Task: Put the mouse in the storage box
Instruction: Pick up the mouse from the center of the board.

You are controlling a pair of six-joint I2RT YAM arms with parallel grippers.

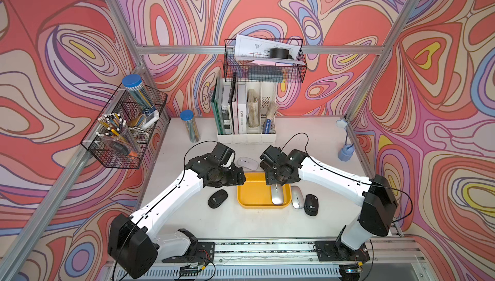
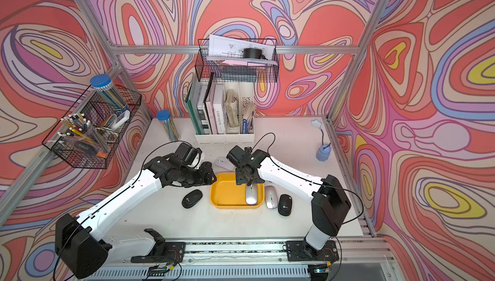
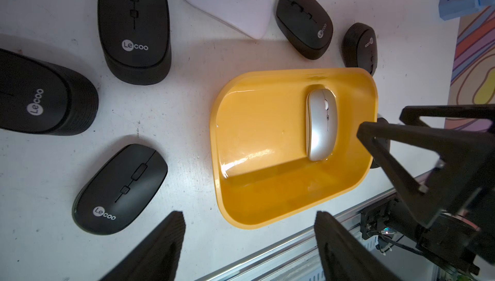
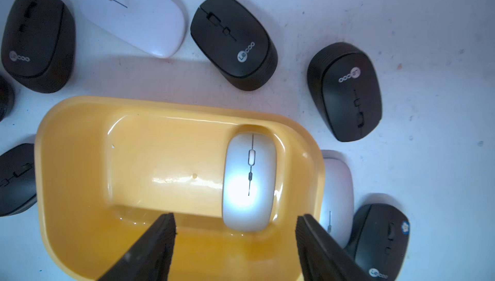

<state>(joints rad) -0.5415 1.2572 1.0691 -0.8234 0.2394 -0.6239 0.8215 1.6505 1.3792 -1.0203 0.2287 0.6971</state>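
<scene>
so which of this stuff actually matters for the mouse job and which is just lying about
Job: storage box; silver mouse already in it; second silver mouse beside it; white mouse; black mice on the table.
Lying about: file holder; wire baskets; pencil tube; blue lamp.

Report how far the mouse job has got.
Done: one silver mouse lies in the yellow storage box. In hand: nothing; the right end effector and left end effector hang open and empty. Remaining: a second silver mouse, a white mouse and black mice on the table.

White file holder point(image 1: 246, 139) holds books point(image 1: 241, 111) — wire basket point(image 1: 263, 75) above it.
</scene>
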